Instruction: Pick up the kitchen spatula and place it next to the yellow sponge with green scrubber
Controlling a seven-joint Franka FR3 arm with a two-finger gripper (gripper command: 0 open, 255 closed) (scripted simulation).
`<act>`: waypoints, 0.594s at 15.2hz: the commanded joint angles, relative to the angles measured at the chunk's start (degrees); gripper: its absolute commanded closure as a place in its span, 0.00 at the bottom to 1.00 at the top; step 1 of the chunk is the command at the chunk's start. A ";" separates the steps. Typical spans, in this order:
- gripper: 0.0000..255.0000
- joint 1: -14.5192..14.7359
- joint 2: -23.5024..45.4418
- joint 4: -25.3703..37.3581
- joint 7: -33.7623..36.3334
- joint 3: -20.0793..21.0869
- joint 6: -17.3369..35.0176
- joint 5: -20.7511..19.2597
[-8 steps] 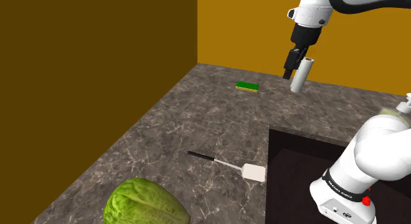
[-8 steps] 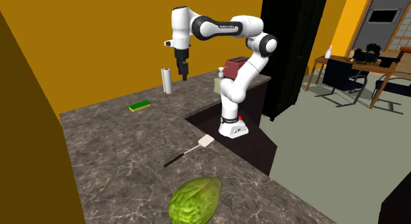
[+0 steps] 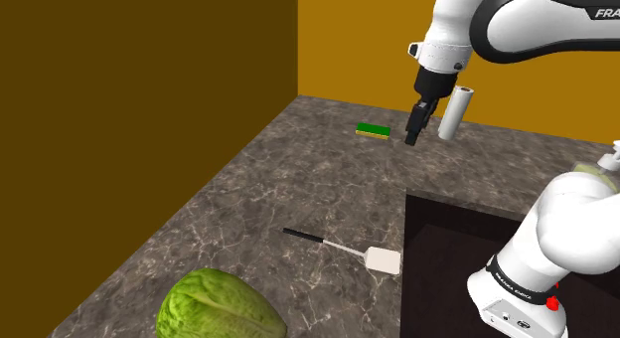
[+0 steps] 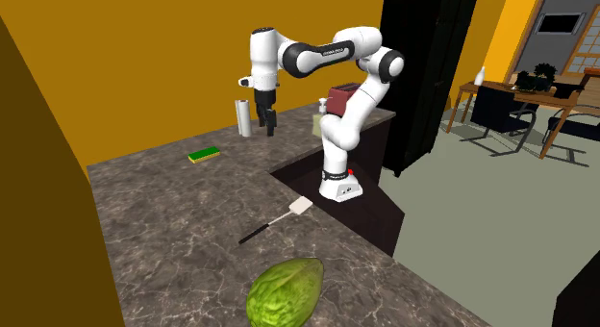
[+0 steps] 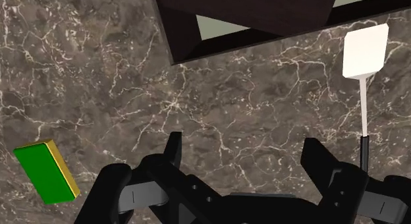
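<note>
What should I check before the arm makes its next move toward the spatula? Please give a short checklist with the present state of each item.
1. Gripper open and empty: ok. In the wrist view the fingers stand apart with nothing between them.
2. Gripper above the spatula: not ok. It hangs beside the sponge, far from the spatula.
3. Spatula free to grasp: ok. It lies flat on the counter, apart from the cabbage, its blade near the sink's edge.
4. Free place next to the sponge: ok, bare counter around it.
5. White roll out of the way: ok, upright and apart, but near.
</note>
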 commanded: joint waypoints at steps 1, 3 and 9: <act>0.00 1.28 1.18 -1.37 1.02 1.77 2.81 1.39; 0.00 2.47 2.50 -2.80 1.81 3.40 5.78 2.60; 0.00 5.89 8.04 -5.70 4.20 8.56 15.02 5.80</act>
